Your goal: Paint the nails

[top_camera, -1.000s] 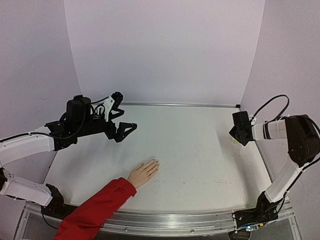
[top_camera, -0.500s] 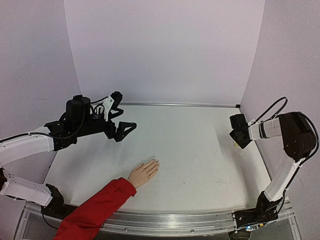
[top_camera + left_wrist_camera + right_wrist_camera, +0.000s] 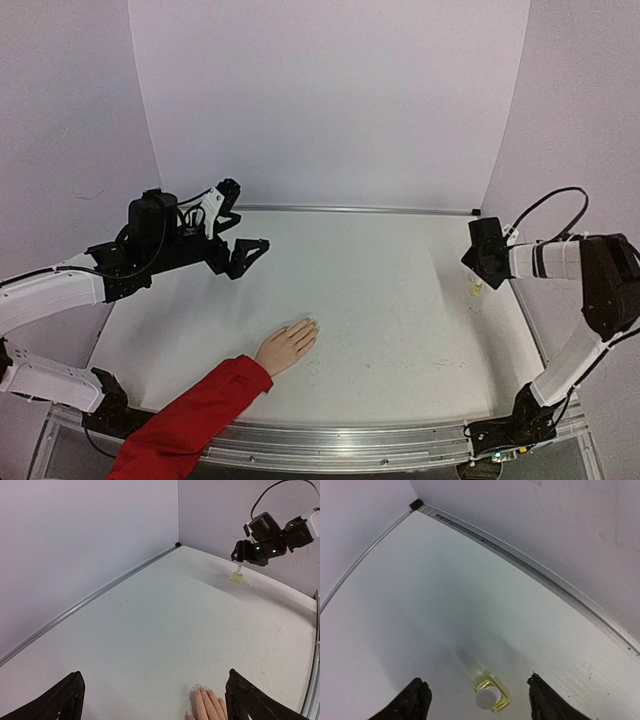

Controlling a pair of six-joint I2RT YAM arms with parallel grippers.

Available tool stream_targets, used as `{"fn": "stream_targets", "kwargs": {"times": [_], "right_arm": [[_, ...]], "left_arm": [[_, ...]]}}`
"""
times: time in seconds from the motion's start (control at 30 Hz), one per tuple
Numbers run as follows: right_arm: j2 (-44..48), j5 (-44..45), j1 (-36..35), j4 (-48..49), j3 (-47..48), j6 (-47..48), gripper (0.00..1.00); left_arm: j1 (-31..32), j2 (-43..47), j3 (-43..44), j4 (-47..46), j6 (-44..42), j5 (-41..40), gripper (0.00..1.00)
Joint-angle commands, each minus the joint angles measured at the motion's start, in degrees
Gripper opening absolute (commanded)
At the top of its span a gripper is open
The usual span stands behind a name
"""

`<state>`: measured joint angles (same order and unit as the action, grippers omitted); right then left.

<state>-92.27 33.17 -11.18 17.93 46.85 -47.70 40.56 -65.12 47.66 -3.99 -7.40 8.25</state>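
- Right wrist view: the right fingers (image 3: pixel 477 696) are spread and grip nothing. The capped bottle (image 3: pixel 493 696) stands on the table (image 3: pixel 420 605) between them, touching neither and a little off-centre.
- If they close from here, I judge one finger would meet the bottle first and could shove or tip it, small and slick as it looks.
- It stands by the table's right edge, so a knock might send it against the wall.
- At the far left, the left fingers (image 3: pixel 155 700) are spread wide and empty, with the hand (image 3: pixel 288 346) lying nearer.
- The nails (image 3: pixel 311 324) are at the near left, well apart from the bottle, so carrying polish across risks drips.
- They are tiny, so a small wobble could put polish on skin.
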Motion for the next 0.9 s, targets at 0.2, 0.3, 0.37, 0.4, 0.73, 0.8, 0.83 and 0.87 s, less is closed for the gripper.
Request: {"fn": "stream_targets", "kwargs": {"times": [0.2,0.3,0.37,0.4,0.73,0.8,0.83,0.87], "right_arm": [[25.0,-29.4,0.0,2.5,-1.5,33.4,0.96],[35.6,-35.1,0.1,3.7,-3.0,36.6,0.98],[39.0,-35.3,0.1,2.6,-1.6,37.4,0.98],[39.9,-35.1,0.1,1.4,-0.4,37.7,0.98],[46.9,-34.7,0.1,-3.8,5.8,38.6,0.98],[47.5,-34.3,0.0,-3.0,5.3,38.4,0.98],[47.7,-33.8,0.0,-3.1,5.4,38.4,0.98],[48.0,-33.3,0.0,-3.1,5.4,38.2,0.98]], "left_arm": [[-16.6,6.5,4.0,-0.1,8.2,-7.0,0.99],[-22.6,8.2,6.7,2.1,11.0,-7.4,1.00],[-24.8,9.2,8.3,3.1,11.6,-7.0,1.00],[-25.3,9.6,9.1,3.6,11.3,-7.2,1.00],[-25.9,14.8,9.0,7.8,9.7,-11.4,1.00],[-25.8,15.6,8.6,8.1,9.6,-11.3,1.00],[-25.8,15.8,8.4,8.2,9.5,-11.3,1.00],[-25.8,16.1,8.3,8.3,9.4,-11.3,1.00]]}}
